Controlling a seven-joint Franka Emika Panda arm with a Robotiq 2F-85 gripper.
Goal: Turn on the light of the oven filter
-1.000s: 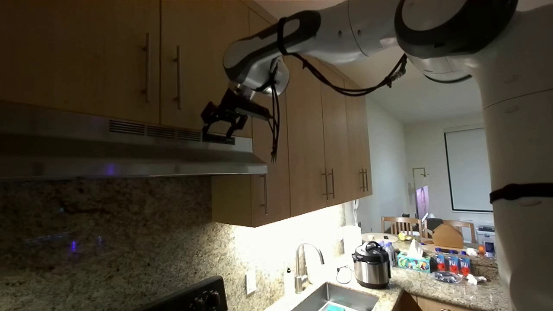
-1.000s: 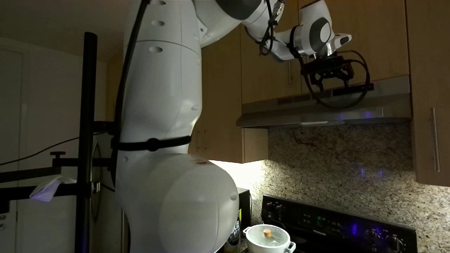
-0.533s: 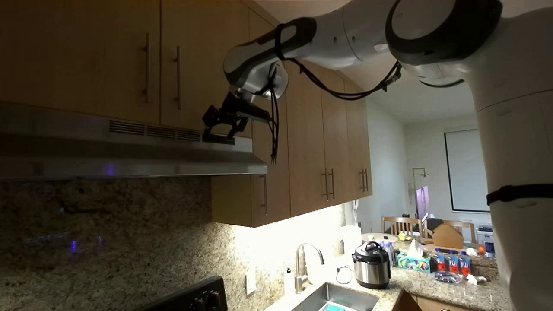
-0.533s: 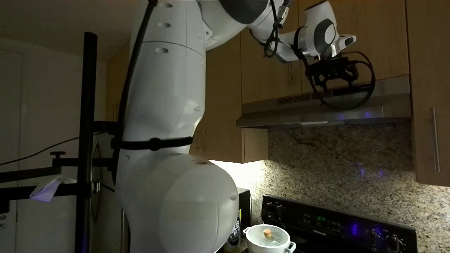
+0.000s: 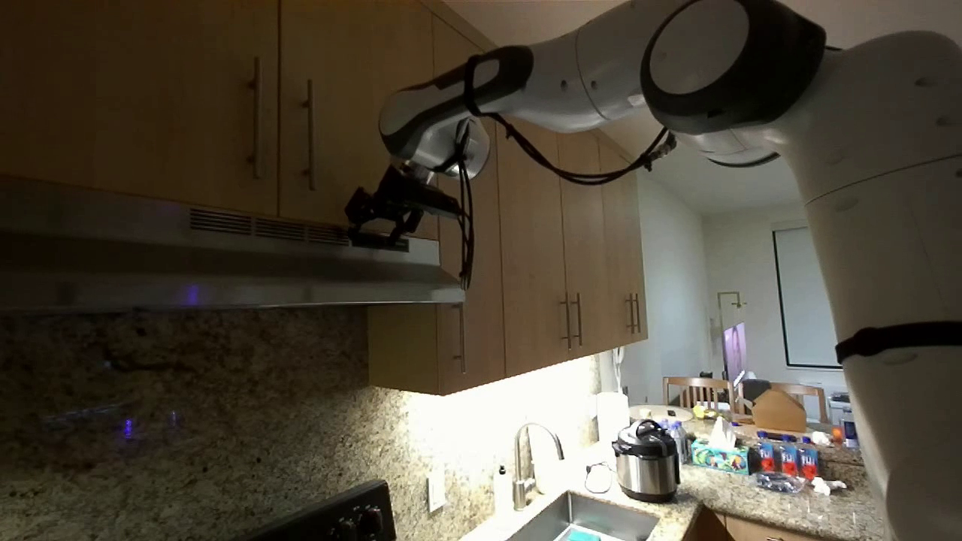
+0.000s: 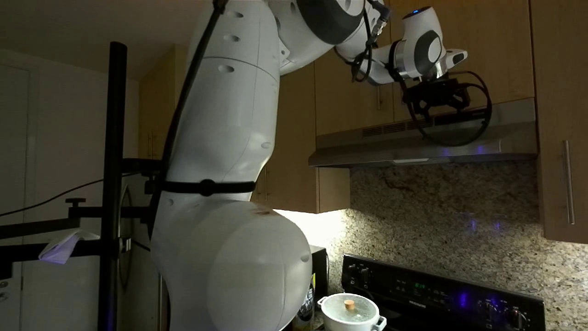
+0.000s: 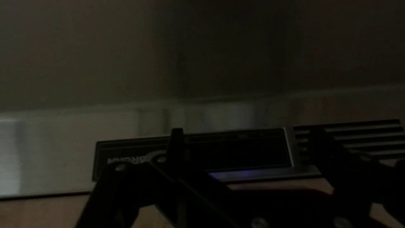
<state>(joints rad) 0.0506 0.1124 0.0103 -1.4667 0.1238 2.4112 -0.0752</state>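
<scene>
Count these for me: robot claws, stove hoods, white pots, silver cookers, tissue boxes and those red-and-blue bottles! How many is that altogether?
Claw: 1
Stove hood: 1
White pot: 1
Silver cooker: 1
Tissue box: 1
Red-and-blue bottles: 3
Total: 8

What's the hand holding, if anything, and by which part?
Nothing; the black two-fingered hand is open, the long black rectangular panel showing through its gap.

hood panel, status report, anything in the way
End effector open, by hood panel; contact unclear. Hood light looks unlit. Wrist view: one finger hides part of the panel.
</scene>
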